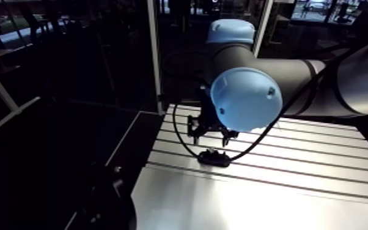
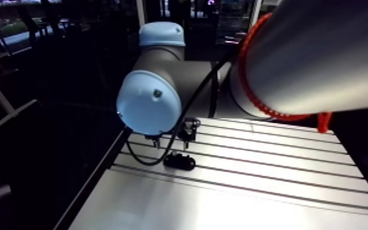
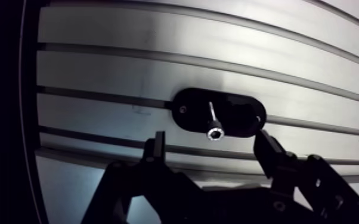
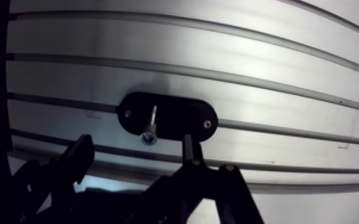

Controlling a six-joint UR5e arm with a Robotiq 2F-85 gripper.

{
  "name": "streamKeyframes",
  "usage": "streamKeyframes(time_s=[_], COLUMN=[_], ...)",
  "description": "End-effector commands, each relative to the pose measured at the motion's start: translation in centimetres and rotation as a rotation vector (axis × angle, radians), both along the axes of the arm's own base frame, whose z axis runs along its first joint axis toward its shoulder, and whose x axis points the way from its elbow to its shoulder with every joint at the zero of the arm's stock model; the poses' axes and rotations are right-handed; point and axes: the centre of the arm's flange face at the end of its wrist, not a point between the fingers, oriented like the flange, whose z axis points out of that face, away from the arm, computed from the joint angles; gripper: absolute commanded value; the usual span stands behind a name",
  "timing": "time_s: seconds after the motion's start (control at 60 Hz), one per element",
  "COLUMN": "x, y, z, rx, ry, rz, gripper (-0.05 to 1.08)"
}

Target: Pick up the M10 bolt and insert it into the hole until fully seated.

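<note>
In the arm view, saw the gripper (image 1: pixel 209 136) hanging low over a black oval plate (image 1: pixel 214 159) lying on the slotted table (image 1: pixel 321 165), near the table's edge. Could not read the fingers there, too small and dark.

In the wrist view, found both fingers (image 3: pixel 156 149) spread wide, gripping nothing and touching nothing. Found the M10 bolt (image 3: pixel 213 122) standing upright at the plate's middle, shank down, socket head up and free, just ahead of the gap between the fingertips. Could not tell how deep the shank sat in the hole.
</note>
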Motion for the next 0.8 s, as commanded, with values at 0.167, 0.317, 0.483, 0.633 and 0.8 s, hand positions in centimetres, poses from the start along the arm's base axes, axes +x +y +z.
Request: streamKeyframes(time_s=[0.167, 0.317, 0.483, 0.633, 0.8], x=[0.01, 0.15, 0.14, 0.19, 0.18], y=[0.04, 0.06, 0.08, 0.09, 0.09], z=[-0.43, -0.83, -0.91, -0.97, -1.11], rx=[0.002, 0.003, 0.005, 0.005, 0.006], ry=[-0.009, -0.018, -0.019, -0.02, -0.023], rz=[-0.002, -0.002, -0.002, -0.002, -0.002], gripper=[0.32, 0.37, 0.4, 0.41, 0.43])
